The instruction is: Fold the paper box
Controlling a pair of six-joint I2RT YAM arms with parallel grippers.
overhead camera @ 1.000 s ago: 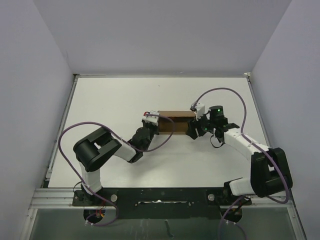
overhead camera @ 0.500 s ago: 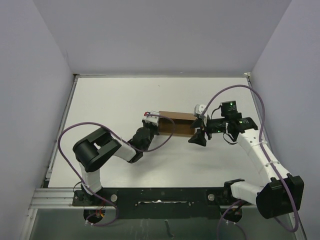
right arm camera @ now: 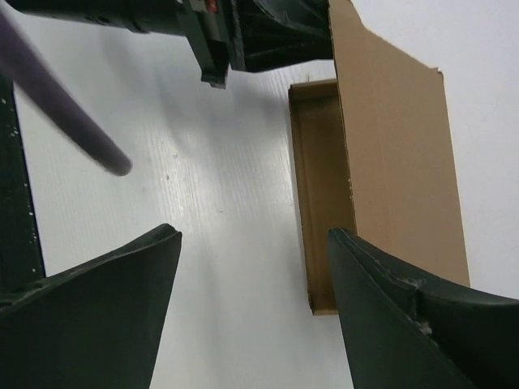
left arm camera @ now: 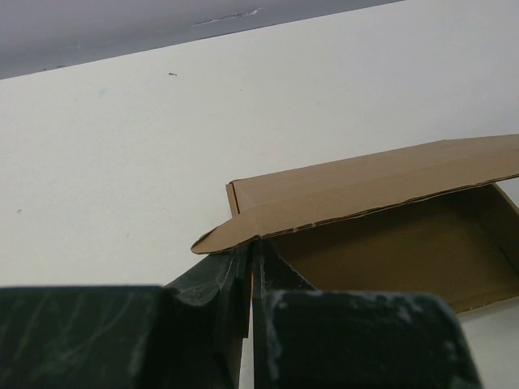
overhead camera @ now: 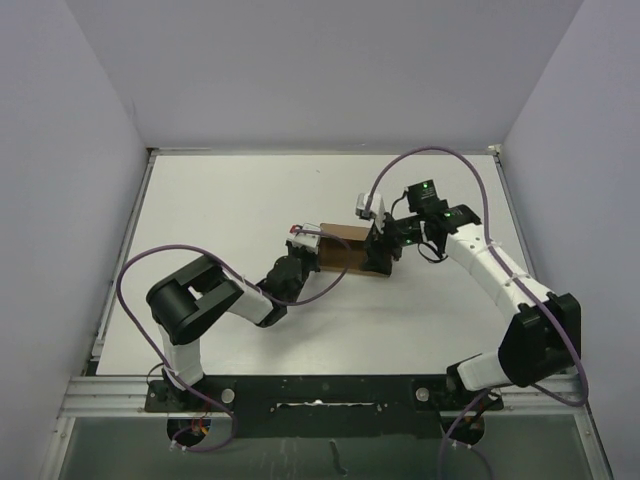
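The paper box (overhead camera: pixel 348 247) sits open near the middle of the desk (overhead camera: pixel 220 200), so the left end effector (left arm camera: pixel 250 253), pinched shut on its flap corner, must hold tight while the right end effector (right arm camera: pixel 253 243), fingers wide apart, comes down softly on the box's other end.

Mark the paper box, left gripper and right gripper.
paper box (right arm camera: pixel 397 154): right wrist view, on its large flap.
left gripper (left arm camera: pixel 250 253): left wrist view, where its shut jaws meet.
right gripper (right arm camera: pixel 251 239): right wrist view, midway between its open jaws.
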